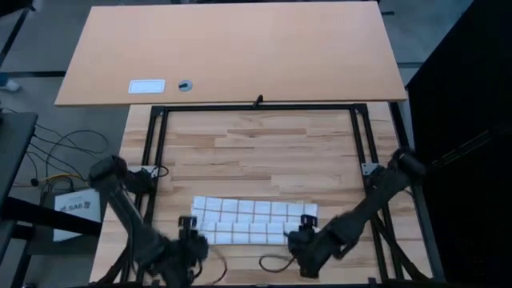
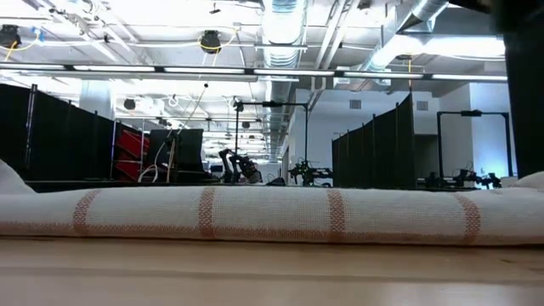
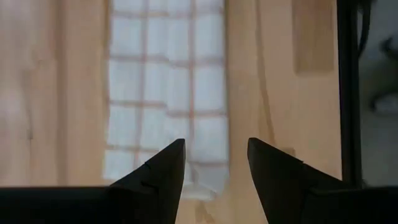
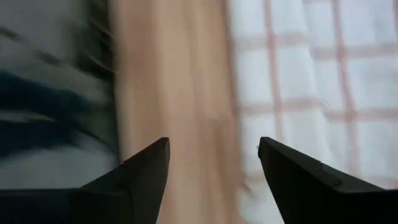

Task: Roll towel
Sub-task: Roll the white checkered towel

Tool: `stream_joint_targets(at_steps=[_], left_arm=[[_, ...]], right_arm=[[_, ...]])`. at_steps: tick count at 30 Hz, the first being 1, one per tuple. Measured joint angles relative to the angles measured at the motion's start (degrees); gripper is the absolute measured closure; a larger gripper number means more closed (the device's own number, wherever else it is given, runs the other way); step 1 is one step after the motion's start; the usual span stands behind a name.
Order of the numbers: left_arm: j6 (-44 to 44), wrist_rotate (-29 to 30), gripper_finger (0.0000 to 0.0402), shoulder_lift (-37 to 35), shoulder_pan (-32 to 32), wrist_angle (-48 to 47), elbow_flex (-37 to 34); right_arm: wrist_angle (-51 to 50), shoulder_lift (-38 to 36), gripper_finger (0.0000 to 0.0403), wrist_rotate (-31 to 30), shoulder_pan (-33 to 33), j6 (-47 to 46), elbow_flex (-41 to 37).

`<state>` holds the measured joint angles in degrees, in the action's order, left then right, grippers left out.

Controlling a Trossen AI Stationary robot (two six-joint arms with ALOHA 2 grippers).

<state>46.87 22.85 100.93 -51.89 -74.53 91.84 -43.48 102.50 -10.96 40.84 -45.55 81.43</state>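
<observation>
Roll evenly: thin white cloth towel with reddish-brown grid lines [image 1: 250, 221], folded flat on the pale wooden desk [image 1: 264, 152] near its front edge, flanked at each end by left pincer [image 3: 215, 163] and right pincer [image 4: 212, 163], both open.

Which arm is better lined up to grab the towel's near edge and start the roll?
Probably the left. The left gripper is open with the towel edge lined up below its fingers. The right gripper, also open, straddles mostly bare wood beside the cloth.
</observation>
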Motion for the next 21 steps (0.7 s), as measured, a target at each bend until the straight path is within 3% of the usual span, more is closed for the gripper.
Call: stream_joint_targets(at_steps=[3,6,14,21], left_arm=[[2.4,1.4,0.0241,5.0,-2.7,-2.5,0.2],[4.7,2.9,0.0241,9.4,-3.0,-2.6,0.3],[3.6,3.5,0.0241,16.8,-3.5,6.0,0.3],[3.4,4.2,0.0241,21.3,-3.4,5.7,0.0]], right_arm=[[-10.4,6.1,0.0167,-3.8,1.4,0.8,4.3],[-14.4,10.2,0.0168,-4.9,1.5,0.9,6.4],[-12.7,12.2,0.0168,-4.9,1.6,-2.5,6.2],[-11.3,12.2,0.0168,-5.5,0.9,-2.6,4.6]])
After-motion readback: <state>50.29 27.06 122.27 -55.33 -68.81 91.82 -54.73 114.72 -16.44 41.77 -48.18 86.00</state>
